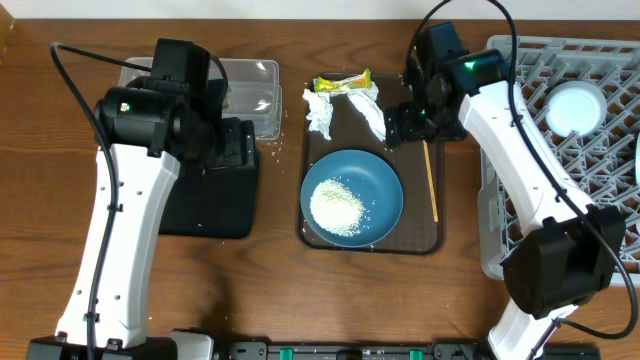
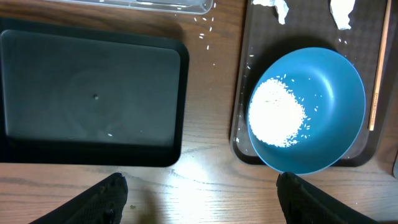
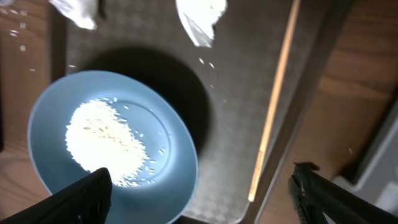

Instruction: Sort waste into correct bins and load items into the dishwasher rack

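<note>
The whole brown wooden table (image 1: pixel 270 270) is taken in straight down by the fixed overhead view, from farthest off, with the grey lattice plastic rack (image 1: pixel 590 170) cut off at the right edge. The left wrist view is aimed downward from nearer, over the shallow black rectangular tray (image 2: pixel 93 93) and the round dark blue dish (image 2: pixel 329 81). The right wrist view is set nearest and skewed. The dish and the thin wooden stick (image 3: pixel 275 99) are shared by all three.

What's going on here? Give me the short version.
Two robot arms are clearing a meal. The left gripper and right gripper hover open, holding nothing. The blue dish of rice, two tissues, and a wooden stick lie on the brown tray; the wrapper sits at its far edge. One bowl is in the rack.
</note>
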You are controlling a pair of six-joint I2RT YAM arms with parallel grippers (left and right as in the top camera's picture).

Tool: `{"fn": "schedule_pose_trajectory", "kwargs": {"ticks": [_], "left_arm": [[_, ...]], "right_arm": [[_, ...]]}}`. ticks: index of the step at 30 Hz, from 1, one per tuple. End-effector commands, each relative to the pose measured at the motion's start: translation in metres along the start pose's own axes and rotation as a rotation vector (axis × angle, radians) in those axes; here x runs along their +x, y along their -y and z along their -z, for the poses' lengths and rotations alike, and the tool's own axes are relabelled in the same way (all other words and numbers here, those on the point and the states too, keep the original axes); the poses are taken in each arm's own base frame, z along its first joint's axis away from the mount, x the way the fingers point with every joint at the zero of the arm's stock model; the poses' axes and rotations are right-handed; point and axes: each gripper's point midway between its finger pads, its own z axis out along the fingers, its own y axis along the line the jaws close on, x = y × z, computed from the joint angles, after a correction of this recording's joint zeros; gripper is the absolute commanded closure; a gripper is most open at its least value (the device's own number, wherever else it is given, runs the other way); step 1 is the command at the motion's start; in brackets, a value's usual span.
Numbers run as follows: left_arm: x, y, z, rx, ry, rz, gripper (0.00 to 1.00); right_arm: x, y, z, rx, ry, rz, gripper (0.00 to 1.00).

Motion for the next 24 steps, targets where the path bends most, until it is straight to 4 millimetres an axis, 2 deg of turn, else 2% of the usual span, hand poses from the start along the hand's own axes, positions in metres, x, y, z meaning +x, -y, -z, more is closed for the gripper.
{"fn": "schedule_pose_trajectory", "kwargs": {"ticks": [1,10,19,24], "left_arm": [[-0.001,-0.002,0.001,-0.016,0.003,-0.014,0.2],[-0.001,-0.002,0.001,-0.016,0.003,-0.014,0.2],[-0.001,-0.002,0.001,-0.016,0.003,-0.014,0.2],[-0.001,-0.002,0.001,-0.015,0.003,-0.014,0.2]], "right_arm": [[0.009,0.006,-0.007,0.039,-0.037,-0.032,0.09],[0.031,0.012,-0.026,0.055,-0.117,-0.04,0.09],[0.064,0.009,-0.06,0.04,-0.209,-0.038,0.09],[0.076,0.003,-0.071,-0.005,-0.241,-0.046,0.09]]}}
